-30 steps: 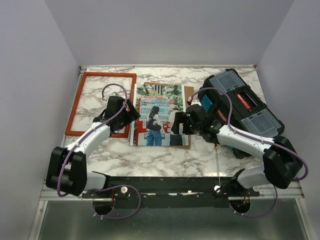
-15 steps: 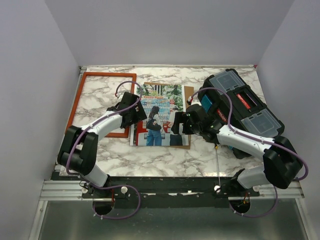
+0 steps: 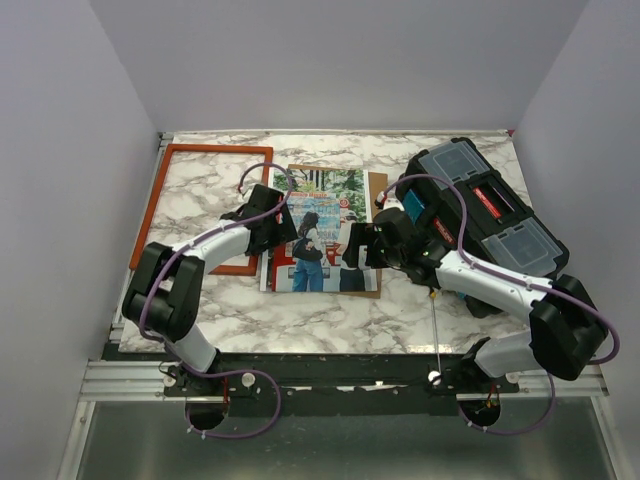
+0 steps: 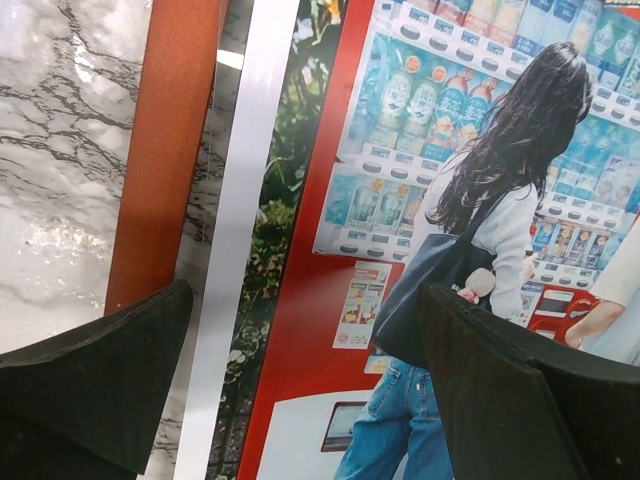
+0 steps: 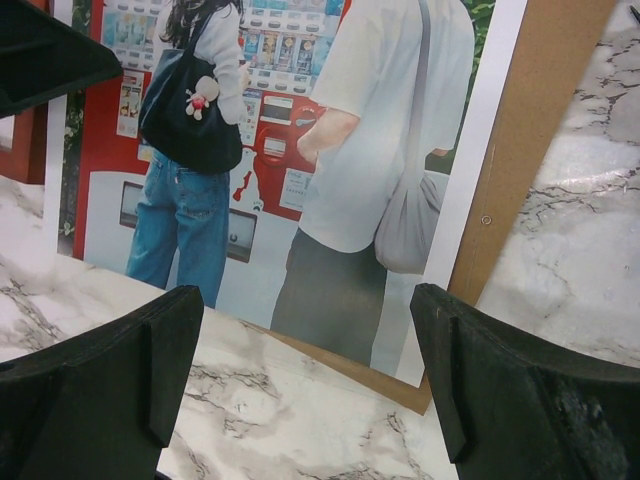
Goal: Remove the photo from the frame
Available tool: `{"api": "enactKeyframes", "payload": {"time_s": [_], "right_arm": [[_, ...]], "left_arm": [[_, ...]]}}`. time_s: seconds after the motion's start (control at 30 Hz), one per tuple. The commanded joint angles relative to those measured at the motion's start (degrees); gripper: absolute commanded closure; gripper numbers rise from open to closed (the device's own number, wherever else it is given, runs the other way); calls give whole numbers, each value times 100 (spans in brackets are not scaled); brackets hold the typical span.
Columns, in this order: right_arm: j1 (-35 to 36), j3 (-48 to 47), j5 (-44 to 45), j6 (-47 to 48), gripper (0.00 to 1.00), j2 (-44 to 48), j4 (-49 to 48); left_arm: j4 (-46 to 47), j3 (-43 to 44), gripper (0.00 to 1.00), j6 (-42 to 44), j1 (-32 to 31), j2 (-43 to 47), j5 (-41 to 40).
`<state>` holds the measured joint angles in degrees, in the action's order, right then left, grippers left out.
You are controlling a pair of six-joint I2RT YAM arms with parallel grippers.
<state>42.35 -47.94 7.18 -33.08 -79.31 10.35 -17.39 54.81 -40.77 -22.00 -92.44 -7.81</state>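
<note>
The frame (image 3: 220, 149) lies flat at the left of the table (image 3: 300, 312), marble showing through it. The photo (image 3: 325, 195) rests just beside it on a brown board (image 3: 377, 186). The left gripper (image 3: 281, 226) hangs over the photo's left edge, jaws apart; the right gripper (image 3: 354, 250) is over its near right corner, also apart

frame (image 4: 165, 150): smooth orange-red wood, satin sheen
photo (image 4: 330, 250): glossy paper; I see glare along its border
backing board (image 5: 530, 120): matt brown cardboard
table (image 3: 300, 320): smooth marbled top
toolbox (image 3: 500, 220): plastic, I think; it sits far from the camera
</note>
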Motion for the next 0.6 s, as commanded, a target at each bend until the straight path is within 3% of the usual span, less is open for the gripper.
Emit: {"api": "enactKeyframes", "payload": {"time_s": [0.0, 0.57], "right_arm": [[-14, 66, -6, -6, 6, 148, -33], [-8, -44, 68, 8, 6, 292, 150]], "left_arm": [[40, 46, 2, 116, -12, -342, 29], [365, 823, 2, 494, -67, -835, 614]]}}
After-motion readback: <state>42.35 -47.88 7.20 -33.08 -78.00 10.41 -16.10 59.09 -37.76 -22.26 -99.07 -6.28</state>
